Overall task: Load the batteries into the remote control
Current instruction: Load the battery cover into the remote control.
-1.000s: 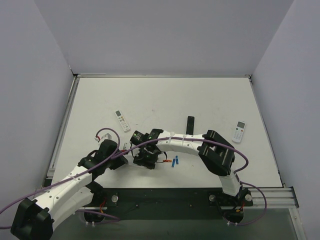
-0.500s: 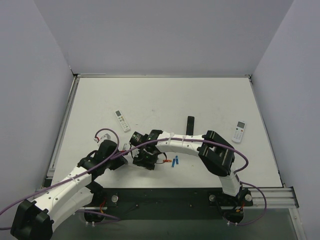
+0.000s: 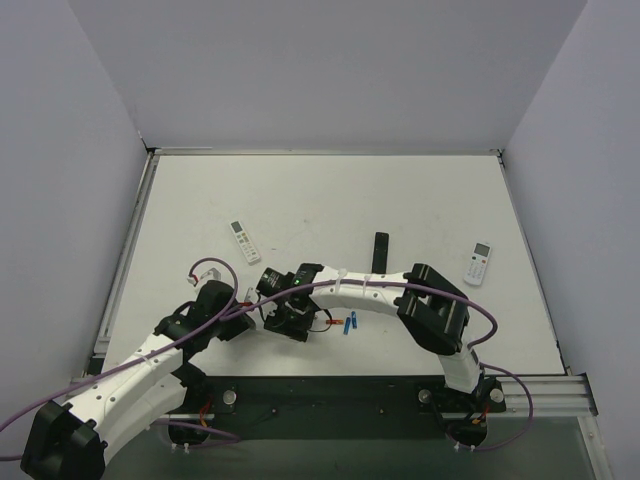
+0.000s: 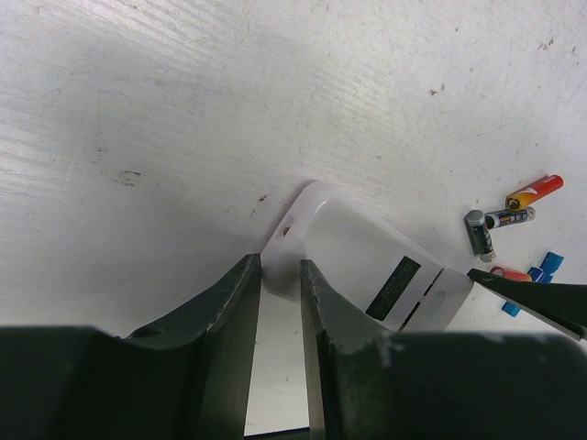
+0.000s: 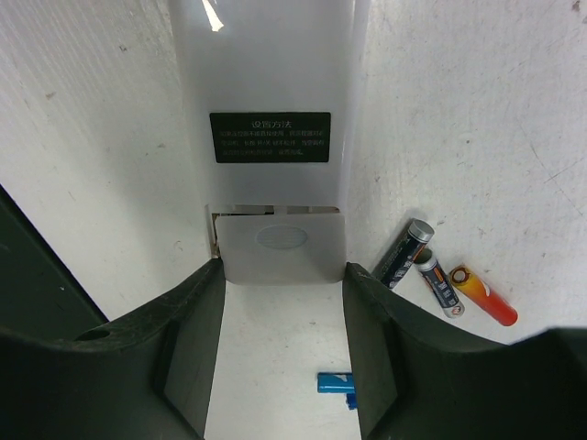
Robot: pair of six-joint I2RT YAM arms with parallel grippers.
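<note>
The remote control (image 4: 367, 266) lies back-up on the table, a dark label (image 5: 270, 137) on its white back. My left gripper (image 4: 280, 266) is shut on the remote's rounded end. At the opposite end my right gripper (image 5: 282, 268) is shut across the battery cover (image 5: 282, 246), which sits slightly slid out. Loose batteries lie beside it: two dark grey (image 5: 408, 249), one orange-red (image 5: 483, 295), two blue (image 5: 335, 382). In the top view both grippers meet near the table's front left, and the blue batteries (image 3: 348, 323) lie to the right of them.
A slim white remote (image 3: 244, 240) lies behind the grippers. A black remote (image 3: 380, 247) is at mid-table and another white remote (image 3: 478, 263) at the right. The table's front edge (image 3: 330, 372) is close in front of the work spot.
Both grippers and the remote have barely moved; grips unchanged.
</note>
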